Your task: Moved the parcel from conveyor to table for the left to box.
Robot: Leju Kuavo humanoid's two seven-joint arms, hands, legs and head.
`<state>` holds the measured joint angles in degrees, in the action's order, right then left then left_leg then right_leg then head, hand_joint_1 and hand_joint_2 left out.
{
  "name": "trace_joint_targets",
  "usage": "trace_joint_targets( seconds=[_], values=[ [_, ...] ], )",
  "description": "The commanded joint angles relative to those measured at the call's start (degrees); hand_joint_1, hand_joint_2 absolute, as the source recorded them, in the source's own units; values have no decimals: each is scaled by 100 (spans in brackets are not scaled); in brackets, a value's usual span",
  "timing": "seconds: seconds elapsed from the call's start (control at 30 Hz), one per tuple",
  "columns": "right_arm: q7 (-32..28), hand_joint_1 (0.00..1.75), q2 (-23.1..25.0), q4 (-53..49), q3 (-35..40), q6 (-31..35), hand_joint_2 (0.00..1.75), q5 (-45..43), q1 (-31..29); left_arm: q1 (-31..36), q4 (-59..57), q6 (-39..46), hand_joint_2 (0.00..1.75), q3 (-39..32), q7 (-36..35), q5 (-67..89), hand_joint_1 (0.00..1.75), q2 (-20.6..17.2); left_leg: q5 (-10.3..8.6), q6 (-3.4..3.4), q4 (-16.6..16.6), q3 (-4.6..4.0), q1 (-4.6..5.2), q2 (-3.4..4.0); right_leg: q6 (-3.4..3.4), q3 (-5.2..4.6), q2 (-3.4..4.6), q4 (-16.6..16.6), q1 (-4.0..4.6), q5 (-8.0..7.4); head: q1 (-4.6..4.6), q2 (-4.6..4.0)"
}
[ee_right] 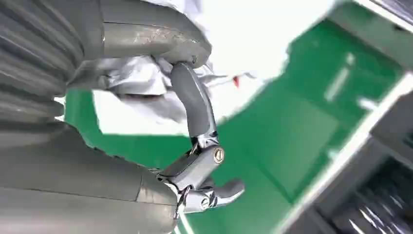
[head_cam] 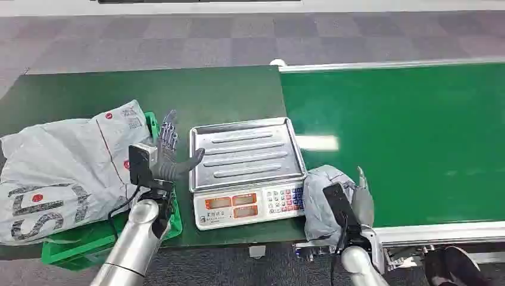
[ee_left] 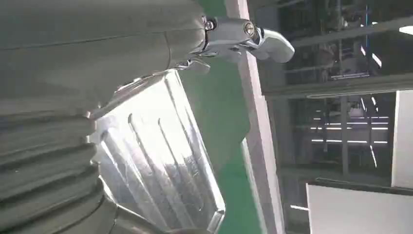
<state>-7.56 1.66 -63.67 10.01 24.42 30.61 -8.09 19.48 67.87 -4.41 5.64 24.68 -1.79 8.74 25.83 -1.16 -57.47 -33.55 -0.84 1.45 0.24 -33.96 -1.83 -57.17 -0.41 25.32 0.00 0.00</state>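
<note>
Grey parcel (head_cam: 321,202) sits lower centre-right of the head view, at the near edge of the green conveyor (head_cam: 417,137), just right of the scale (head_cam: 247,170) — right hand (head_cam: 351,205) is wrapped around it, fingers clamped on the plastic. Left hand (head_cam: 170,152) hovers left of the scale tray, fingers spread, holding nothing. Far left — big grey mailers (head_cam: 59,173) heaped over a green crate (head_cam: 77,250).
</note>
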Motion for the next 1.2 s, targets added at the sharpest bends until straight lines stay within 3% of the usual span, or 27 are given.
trace_joint_targets(
  seconds=[0.03,0.07,0.13,0.2,0.23,0.3,0.4,0.53,0.57,0.6,0.77,0.87,0.9,0.97,1.2],
  values=[
    [-833,0,360,1728,-836,-1657,175,-1227,-411,-135,-298,-147,175,173,-29,72,0,-88,-5,4,17,17,2,0,-2,12,19,14,-3,-7,0,0],
    [-1330,0,324,2065,-818,-2252,175,-1499,-546,-42,-439,-217,175,221,28,72,0,-91,-4,3,10,16,-2,-2,-1,14,13,12,1,-6,0,0],
    [-1654,0,307,2401,-822,-2542,175,-1623,-687,53,-593,-255,175,251,86,67,0,-77,-5,3,11,21,0,-2,-1,17,13,11,0,-6,2,0],
    [-2542,0,248,2733,-715,-3794,175,-2085,-838,213,-831,-406,175,355,235,65,0,-72,-6,3,11,22,-2,2,-4,17,18,12,1,-11,2,0],
    [-2593,0,244,2857,-721,-3803,175,-2085,-893,268,-915,-415,175,379,245,74,0,-55,-4,2,7,26,-2,16,-7,16,20,7,1,-11,0,0],
    [-3068,0,204,3119,-616,-4471,175,-2192,-1066,381,-1078,-464,175,439,339,70,0,-33,-9,2,10,26,-1,24,-11,13,26,9,0,-20,2,0],
    [-3244,0,193,3062,-618,-5333,175,-2542,-1170,511,-1247,-548,175,531,383,92,0,-15,-5,1,5,26,-1,42,-16,7,38,1,-1,-22,0,0],
    [-3244,0,256,2993,-708,-5644,175,-2877,-1260,536,-1254,-540,175,546,403,95,0,-20,-7,-3,12,19,0,63,-26,-2,65,-3,-4,-29,0,0],
    [-3244,21,280,3152,-775,-5680,175,-2982,-1361,513,-1207,-520,175,534,404,96,0,-27,-2,-8,10,12,-4,70,-27,-1,70,-4,-5,-29,2,0],
    [-3244,175,283,3206,-773,-5700,175,-3011,-1419,503,-1177,-520,175,528,401,93,0,-36,-7,-9,17,5,-3,67,-28,-6,73,-1,-8,-32,0,0],
    [-3244,175,266,3357,-840,-5428,175,-3042,-1623,377,-1041,-478,175,468,384,86,0,-120,-8,-23,29,32,-6,79,-36,-16,92,-3,-11,-34,0,0],
    [-3241,175,282,3278,-853,-5100,175,-2941,-1659,274,-959,-447,175,397,383,86,0,-145,-9,-32,30,38,-6,85,-39,-20,93,-11,-12,-31,0,0],
    [-3186,175,304,3190,-836,-4642,175,-2785,-1658,199,-851,-413,175,328,378,88,0,-141,-9,-33,30,36,-6,85,-42,-21,89,-13,-12,-28,0,0],
    [-3130,175,333,3122,-871,-4556,175,-2786,-1686,164,-811,-403,175,299,380,91,0,-161,-9,-32,35,36,-6,90,-44,-21,97,-13,-12,-29,0,0],
    [-2565,175,414,1461,-1050,-3282,175,-2512,-1172,-5,-510,-333,175,164,327,142,0,-133,-10,-36,39,35,-6,82,-50,-25,86,-16,-13,-23,0,0]
  ],
)
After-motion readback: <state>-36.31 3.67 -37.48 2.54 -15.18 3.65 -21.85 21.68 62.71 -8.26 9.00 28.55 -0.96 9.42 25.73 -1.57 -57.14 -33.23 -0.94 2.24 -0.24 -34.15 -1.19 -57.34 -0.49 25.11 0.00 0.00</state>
